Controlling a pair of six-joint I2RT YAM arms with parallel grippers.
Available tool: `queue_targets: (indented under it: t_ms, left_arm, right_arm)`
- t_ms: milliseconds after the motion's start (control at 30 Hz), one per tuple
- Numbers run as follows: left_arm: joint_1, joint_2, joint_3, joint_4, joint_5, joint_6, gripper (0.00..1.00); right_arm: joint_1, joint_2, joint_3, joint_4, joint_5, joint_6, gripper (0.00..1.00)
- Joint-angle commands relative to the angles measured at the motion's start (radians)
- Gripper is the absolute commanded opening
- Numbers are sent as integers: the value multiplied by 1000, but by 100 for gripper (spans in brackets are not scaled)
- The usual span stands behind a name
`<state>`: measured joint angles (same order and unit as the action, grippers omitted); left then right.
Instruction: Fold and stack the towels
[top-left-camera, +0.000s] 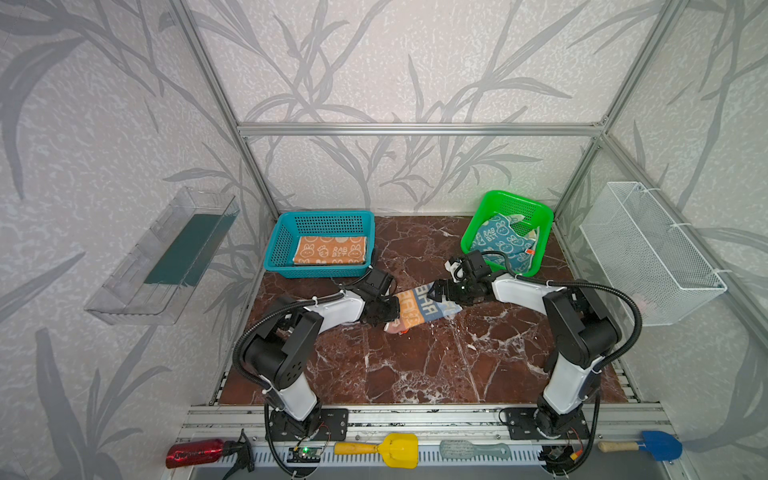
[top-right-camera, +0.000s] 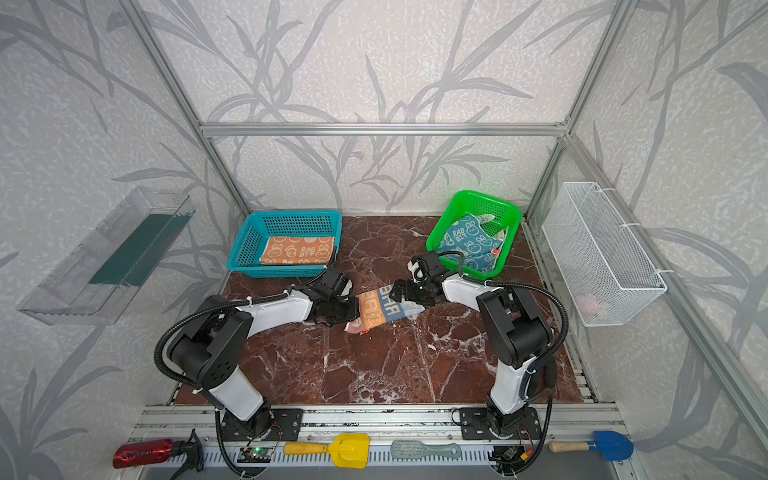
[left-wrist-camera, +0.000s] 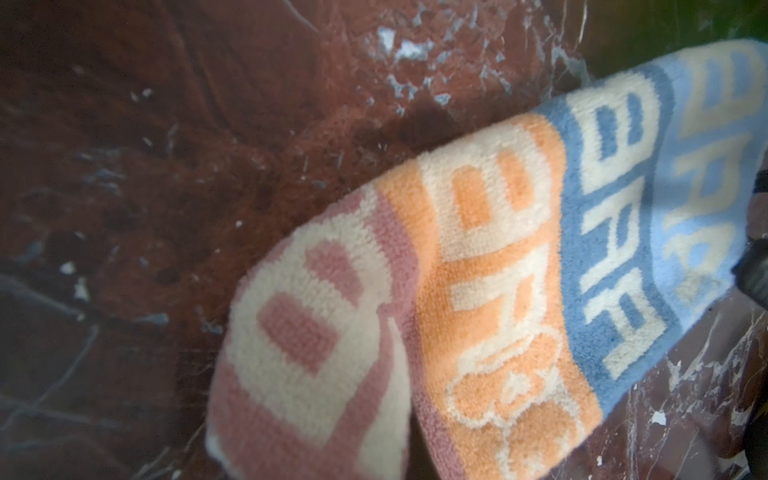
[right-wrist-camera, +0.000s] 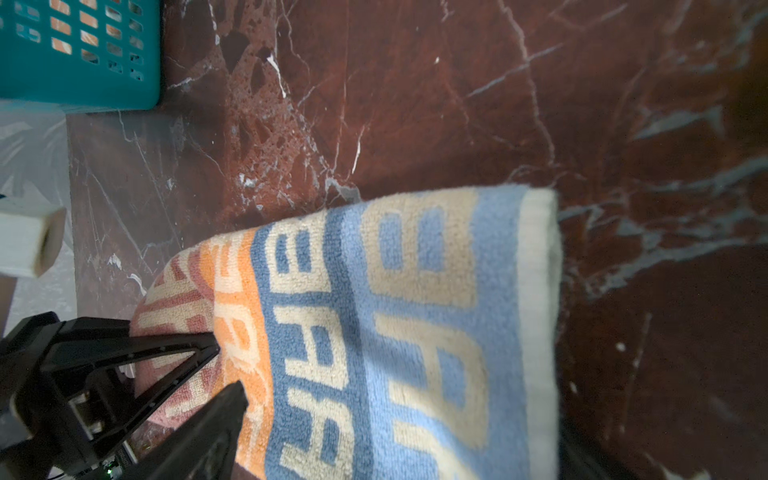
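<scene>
Since the striped towel (top-left-camera: 415, 309) lies folded into 1 long strip on the marble table (top-left-camera: 415, 365), its long axis runs straight from gripper to gripper. The pink-orange end points toward the left arm, the pale-blue end toward the right arm and the green basket (top-left-camera: 525, 205). The left gripper (right-wrist-camera: 227, 368) has its fingers pinched on that pink-orange end, with cloth between the tips. The right gripper (top-left-camera: 439, 293) sits at the blue end with fingers spread wide, gripping nothing that I can make out. The teal basket (top-left-camera: 276, 245) stands just behind the left gripper, so the left arm looks the nearer one for stacking. Count: 3 towels, namely 1 striped on the table, 1 orange towel (top-left-camera: 330, 249) folded flat in the teal basket and 1 teal-blue towel (top-left-camera: 503, 243) crumpled in the green basket; 2 baskets; 2 grippers.
</scene>
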<state>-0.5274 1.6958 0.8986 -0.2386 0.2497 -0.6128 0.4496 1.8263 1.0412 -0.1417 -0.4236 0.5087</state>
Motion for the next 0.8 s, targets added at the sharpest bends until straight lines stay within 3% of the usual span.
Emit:
queue_targets:
  t_ms: [0, 200, 633, 767]
  left_arm:
    - [0, 15, 97, -154, -59, 71, 0]
    - [8, 39, 345, -372, -165, 208, 0]
    - [28, 372, 1180, -914, -379, 544, 0]
    - [61, 419, 1348, -1016, -455, 615, 0]
  right_arm:
    - [-9, -4, -10, -54, -14, 3, 99]
    - [-17, -28, 74, -118, 18, -52, 99]
    - [-53, 38, 279, -136, -32, -74, 99]
    - [-52, 73, 352, -149, -46, -78, 99]
